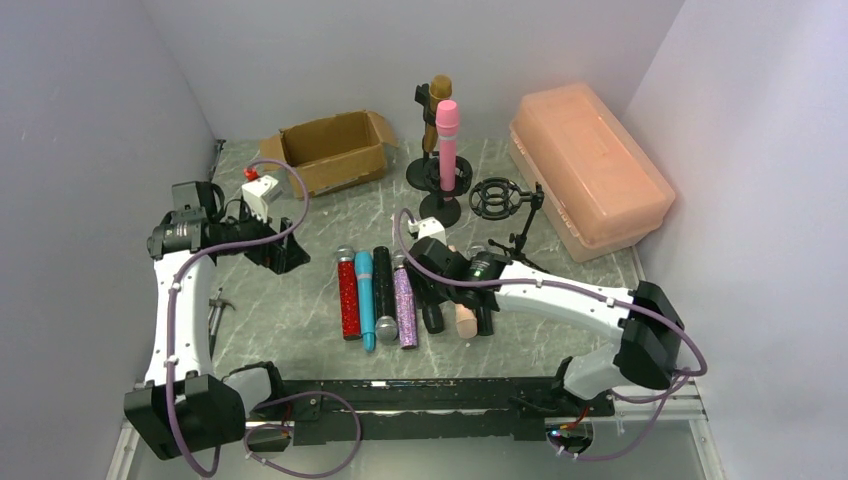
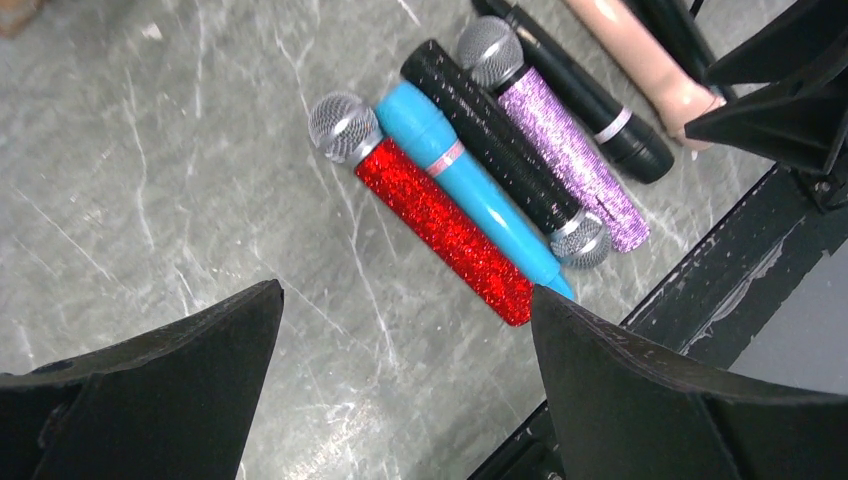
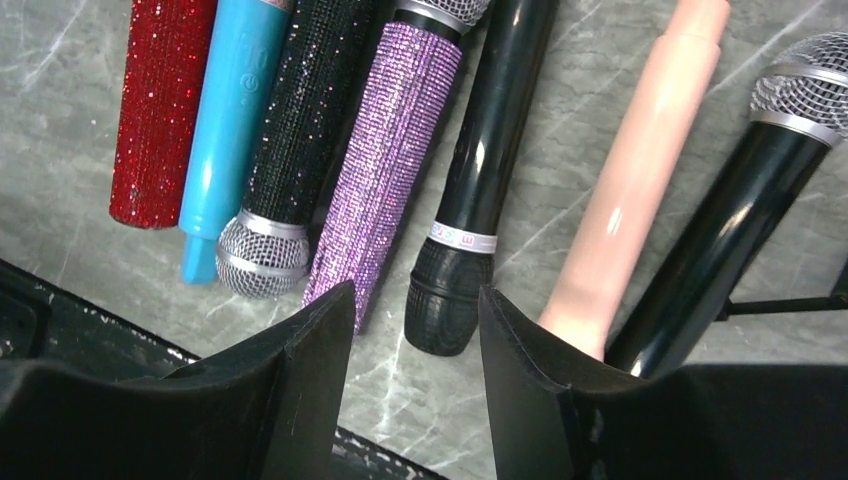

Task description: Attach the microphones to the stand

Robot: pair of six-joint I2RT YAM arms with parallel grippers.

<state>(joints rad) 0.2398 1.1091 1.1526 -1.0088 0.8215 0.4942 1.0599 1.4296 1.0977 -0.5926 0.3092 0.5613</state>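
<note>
A pink microphone (image 1: 447, 138) and a gold one (image 1: 440, 90) stand upright in round-based stands (image 1: 440, 178) at the back. Several microphones lie in a row mid-table: red glitter (image 1: 348, 298), blue (image 1: 366, 300), black glitter (image 1: 384, 282), purple glitter (image 1: 405, 302), black (image 1: 431, 312), peach (image 1: 464, 320), black (image 1: 485, 318). My right gripper (image 3: 415, 310) is half open, low over the row, the black microphone's butt (image 3: 445, 305) just beyond its jaws, purple (image 3: 385, 170) and peach (image 3: 630, 200) either side. My left gripper (image 2: 405, 300) is open and empty, left of the red microphone (image 2: 440, 225).
An open cardboard box (image 1: 335, 150) sits at the back left, and a peach plastic bin (image 1: 590, 165) at the back right. An empty shock-mount stand (image 1: 500, 198) stands behind the right gripper. A black rail (image 1: 430, 395) runs along the near edge.
</note>
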